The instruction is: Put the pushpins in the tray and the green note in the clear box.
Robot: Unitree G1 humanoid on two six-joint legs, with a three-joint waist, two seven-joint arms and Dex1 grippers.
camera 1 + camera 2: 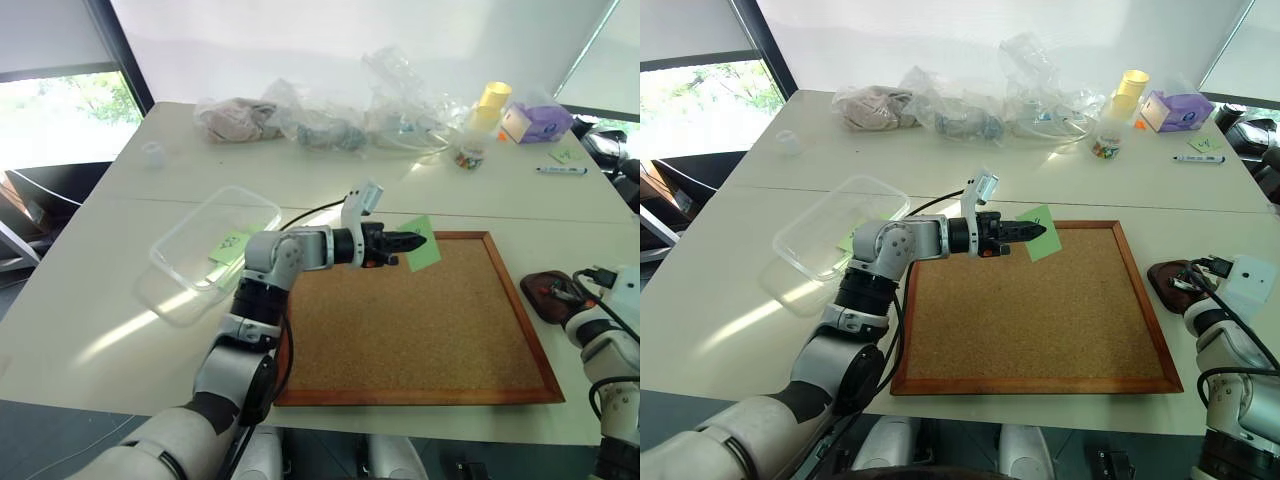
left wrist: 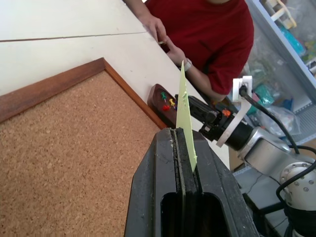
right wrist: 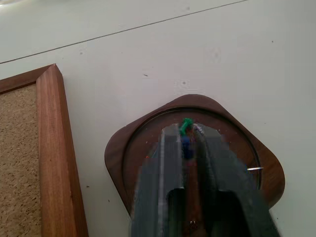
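Above the corkboard (image 1: 410, 320), the left gripper (image 1: 415, 241) pinches the green note (image 1: 421, 244). Beside the board, the right gripper (image 3: 190, 136), jaws slightly parted, hangs over the tray (image 3: 266, 168) with pushpins (image 3: 186, 126).

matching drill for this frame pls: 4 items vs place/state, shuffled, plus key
Items:
1. green note
2. tray
3. clear box
4. left gripper

Places/states:
A. on the table to the left of the corkboard
B. shut on a sheet of paper
C. under the right gripper, pins inside
D. held above the corkboard's far edge

Pairs: 1-D, 2-C, 3-A, 4-B
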